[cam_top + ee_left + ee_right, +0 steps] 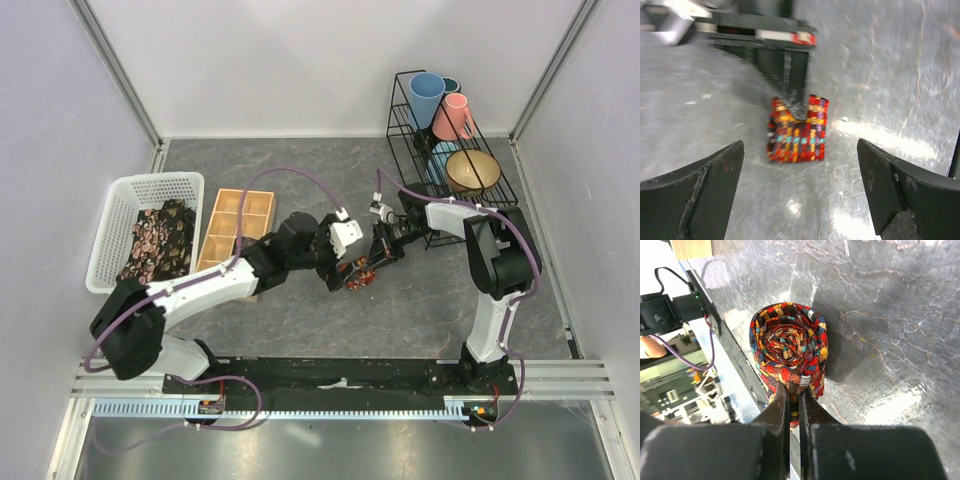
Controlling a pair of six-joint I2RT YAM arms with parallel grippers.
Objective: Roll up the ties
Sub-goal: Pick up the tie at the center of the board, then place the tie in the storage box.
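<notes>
A tie, tightly rolled into a coil with a red, orange and yellow print, stands on the grey table. My right gripper is shut on the roll's outer layer at its near edge. From the left wrist view the same rolled tie lies a short way ahead of my left gripper, which is open wide with nothing between its fingers. From above, both grippers meet at the roll in the table's middle, left gripper on its left, right gripper just above it. More dark floral ties lie in the white basket.
A wooden tray with compartments sits right of the basket. A black wire rack at the back right holds cups and a bowl. White walls close in on both sides.
</notes>
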